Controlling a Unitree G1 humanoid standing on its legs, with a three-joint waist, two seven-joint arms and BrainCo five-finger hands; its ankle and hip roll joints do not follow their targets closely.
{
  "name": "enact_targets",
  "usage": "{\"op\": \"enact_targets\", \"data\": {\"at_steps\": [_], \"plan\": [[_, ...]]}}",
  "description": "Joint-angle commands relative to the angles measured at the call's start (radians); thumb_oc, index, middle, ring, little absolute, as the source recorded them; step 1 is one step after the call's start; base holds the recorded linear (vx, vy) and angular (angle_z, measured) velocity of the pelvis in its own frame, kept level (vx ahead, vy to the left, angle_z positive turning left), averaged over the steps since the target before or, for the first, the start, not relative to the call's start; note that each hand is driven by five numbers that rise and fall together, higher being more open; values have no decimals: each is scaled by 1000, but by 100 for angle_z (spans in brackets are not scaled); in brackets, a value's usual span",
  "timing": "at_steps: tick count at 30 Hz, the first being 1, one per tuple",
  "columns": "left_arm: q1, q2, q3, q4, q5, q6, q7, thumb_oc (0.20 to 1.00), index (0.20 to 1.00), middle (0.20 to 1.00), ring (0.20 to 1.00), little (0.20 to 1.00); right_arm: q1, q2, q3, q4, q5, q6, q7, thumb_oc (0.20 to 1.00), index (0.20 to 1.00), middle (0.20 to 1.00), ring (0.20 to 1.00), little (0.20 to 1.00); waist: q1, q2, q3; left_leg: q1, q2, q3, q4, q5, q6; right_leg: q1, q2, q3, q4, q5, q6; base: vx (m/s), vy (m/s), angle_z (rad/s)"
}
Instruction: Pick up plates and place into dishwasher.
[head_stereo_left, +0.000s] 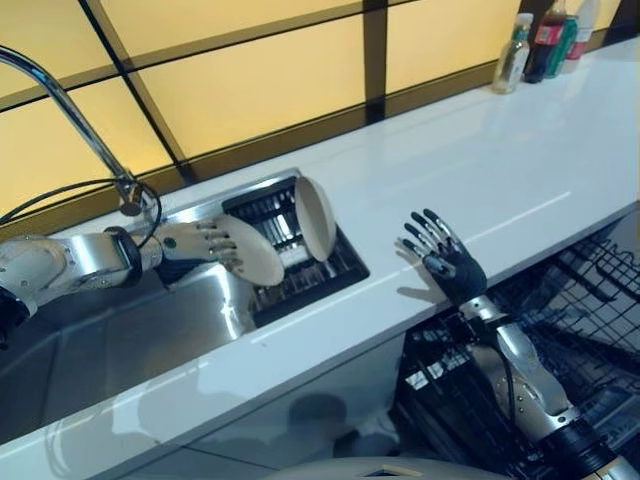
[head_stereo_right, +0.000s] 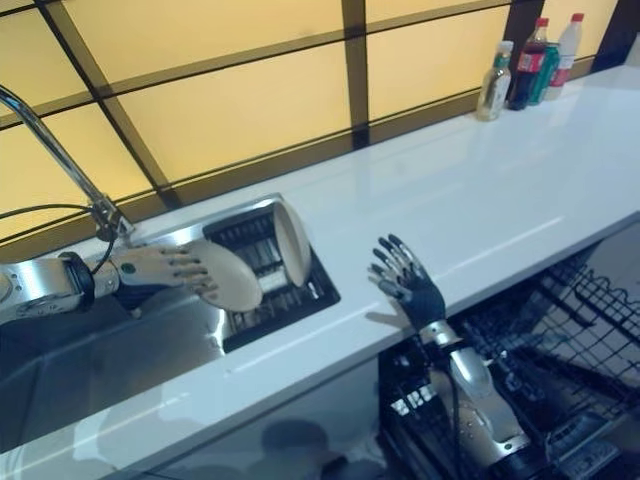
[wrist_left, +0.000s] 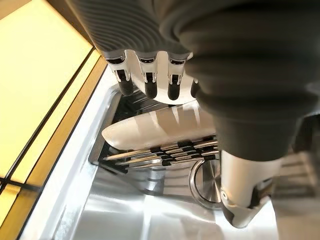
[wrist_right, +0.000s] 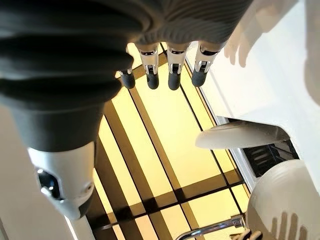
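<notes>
Fingers of the left hand (head_stereo_left: 205, 242) lie spread across the back of a cream plate (head_stereo_left: 252, 250), with the thumb on its other side in the left wrist view, but the hand does not yet grip this plate over the sink (head_stereo_left: 150, 330). The plate is tilted, its far edge close to a dark rack (head_stereo_left: 300, 262) set in the sink's end. Just past this plate, a second plate (head_stereo_left: 314, 217) stands nearly upright on its edge in that rack, apart from the fingers. Behind the left forearm a curved metal tap (head_stereo_left: 70, 105) rises from the sink's rim.

Across the white counter (head_stereo_left: 500, 170) from that hand, the right hand (head_stereo_left: 445, 258) is raised with its fingers straight and fanned wide, holding nothing; it stands at the counter's near edge. Below and beside its wrist sits the black wire basket of the dishwasher (head_stereo_left: 590, 290), pulled out under the counter. In the right wrist view both plates show beyond the straight fingers, the upright 1 on the rack and the 1 at the left hand farther off. Far from both hands, at the counter's distant end by the yellow panelled wall (head_stereo_left: 250, 80), stands a group of bottles (head_stereo_left: 545, 40).
</notes>
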Motion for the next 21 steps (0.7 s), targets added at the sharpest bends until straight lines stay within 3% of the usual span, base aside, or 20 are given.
{"op": "enact_targets", "data": {"at_steps": [1, 8, 17, 19, 21], "plan": [[-71, 61, 2, 18, 74, 20, 132, 1000, 1000, 1000, 1000, 1000, 6, -16, 29, -96, 33, -78, -1, 1000, 1000, 1000, 1000, 1000, -9, -45, -29, -72, -30, 33, 2, -10, 41, -3, -81, -56, -10, 24, 127, 0, 0, 0], [21, 34, 66, 58, 227, 62, 292, 1000, 1000, 1000, 1000, 1000, 18, -19, 18, -99, 43, -63, 1, 1000, 1000, 1000, 1000, 1000, -16, -44, -35, -66, -28, 42, 0, -12, 41, -4, -81, -53, -8, 25, 129, 14, -2, 0], [159, -10, 131, 107, 248, 101, 242, 1000, 1000, 1000, 1000, 1000, 2, -22, 28, -97, 43, -63, -12, 1000, 1000, 1000, 1000, 1000, -16, -43, -27, -59, -22, 43, 2, -8, 39, 3, -76, -56, -6, 16, 125, 15, -6, -9], [158, -10, 135, 109, 254, 114, 254, 1000, 1000, 1000, 1000, 1000, 5, -24, 28, -98, 46, -67, -10, 1000, 1000, 1000, 1000, 1000, -15, -44, -27, -60, -20, 43, 2, -8, 38, 4, -76, -58, -8, 15, 124, 6, -10, -11], [165, -16, 143, 118, 316, 159, 337, 1000, 1000, 1000, 1000, 1000, 9, -22, 31, -99, 44, -74, -10, 1000, 1000, 1000, 1000, 1000, -13, -46, -27, -63, -20, 41, 4, -6, 37, 3, -76, -61, -8, 16, 122, 9, -10, -8]]}}
